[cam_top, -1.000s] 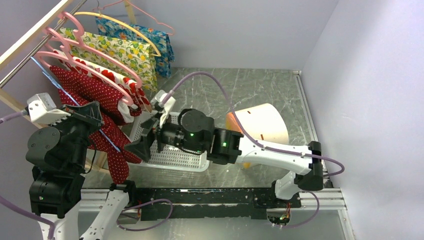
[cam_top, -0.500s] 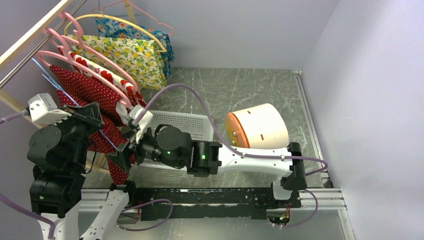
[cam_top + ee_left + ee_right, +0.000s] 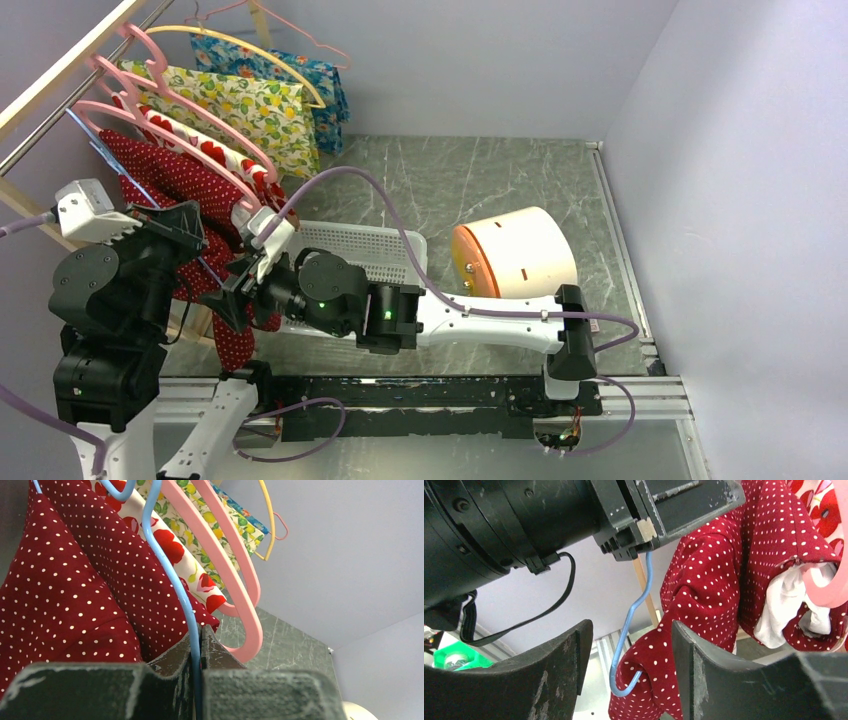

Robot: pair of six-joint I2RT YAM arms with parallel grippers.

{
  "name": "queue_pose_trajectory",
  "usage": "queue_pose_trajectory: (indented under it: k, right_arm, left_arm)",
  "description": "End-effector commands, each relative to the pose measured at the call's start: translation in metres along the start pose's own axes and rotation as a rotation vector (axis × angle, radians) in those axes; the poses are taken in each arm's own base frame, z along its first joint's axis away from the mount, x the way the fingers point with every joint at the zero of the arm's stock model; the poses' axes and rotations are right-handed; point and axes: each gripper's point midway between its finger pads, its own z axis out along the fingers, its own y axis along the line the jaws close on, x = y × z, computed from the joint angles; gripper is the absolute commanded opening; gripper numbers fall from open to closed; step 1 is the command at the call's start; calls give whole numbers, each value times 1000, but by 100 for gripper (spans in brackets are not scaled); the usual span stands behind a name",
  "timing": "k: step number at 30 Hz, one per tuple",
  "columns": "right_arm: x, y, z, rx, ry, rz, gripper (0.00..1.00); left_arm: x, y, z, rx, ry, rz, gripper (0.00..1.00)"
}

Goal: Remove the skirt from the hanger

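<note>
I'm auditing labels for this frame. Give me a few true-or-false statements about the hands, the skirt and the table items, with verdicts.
1. The left hand is shut on the blue hanger. True.
2. The right hand is clamped on the red dotted skirt. False: its fingers stand apart and grip nothing.
3. A white basket sits on the table. True.
4. The cream drum stands upright. False: it lies on its side.
</note>
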Motion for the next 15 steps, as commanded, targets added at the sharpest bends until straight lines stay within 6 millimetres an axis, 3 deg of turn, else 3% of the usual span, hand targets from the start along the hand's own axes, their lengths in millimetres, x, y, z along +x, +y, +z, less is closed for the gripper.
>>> queue_pose_trajectory:
  k: [1, 5, 12, 15]
  right_arm:
    - [-19, 2, 7, -3, -89, 6, 59]
    - [-13, -1, 14, 25, -89, 20, 43]
    - [-1, -21, 18, 91, -100, 39, 40]
    - [1, -35, 21, 89, -77, 70, 20]
  left_arm:
    - [-20, -15, -8, 60, -45, 10, 7]
    - [-19, -17, -9, 66, -29, 8, 7]
    - [-11, -20, -6, 85, 3, 8, 7]
    - [-10, -20, -6, 85, 13, 13, 7]
